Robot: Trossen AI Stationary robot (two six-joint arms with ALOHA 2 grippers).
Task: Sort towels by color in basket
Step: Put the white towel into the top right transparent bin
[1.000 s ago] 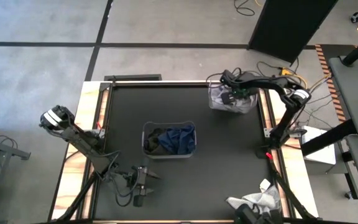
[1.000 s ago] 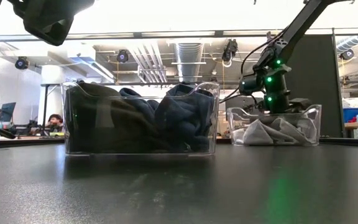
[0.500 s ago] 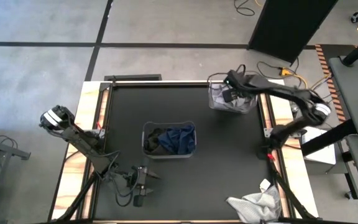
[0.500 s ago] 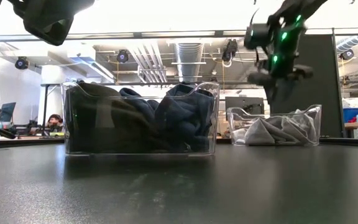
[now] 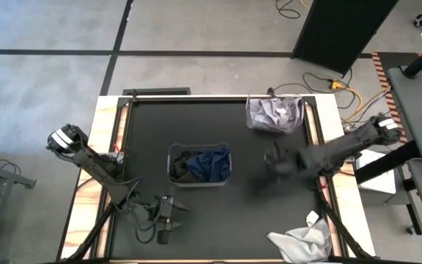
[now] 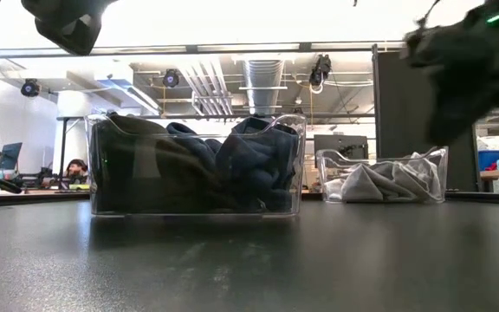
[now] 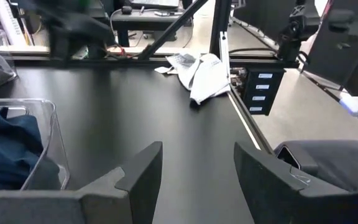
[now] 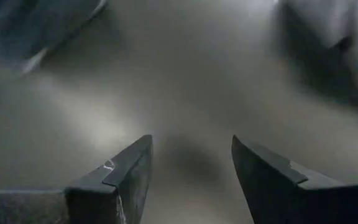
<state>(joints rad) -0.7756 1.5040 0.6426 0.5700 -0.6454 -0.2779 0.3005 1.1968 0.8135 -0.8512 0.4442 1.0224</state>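
I see my right gripper [image 5: 275, 161] blurred, fingers apart and empty; left gripper [image 5: 168, 220] released too; grey towels [image 5: 273, 114] fill the far bin [image 5: 249, 110], dark towels [image 5: 209, 165] the middle bin [image 5: 171, 165]

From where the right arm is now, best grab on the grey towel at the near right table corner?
Take the light grey towel on a raised fold near its middle, coming straight down from above. It lies crumpled on the black table, so its flat edges offer little to pinch, while the bunched ridges stand up. The right gripper is open and empty, so it looks ready.
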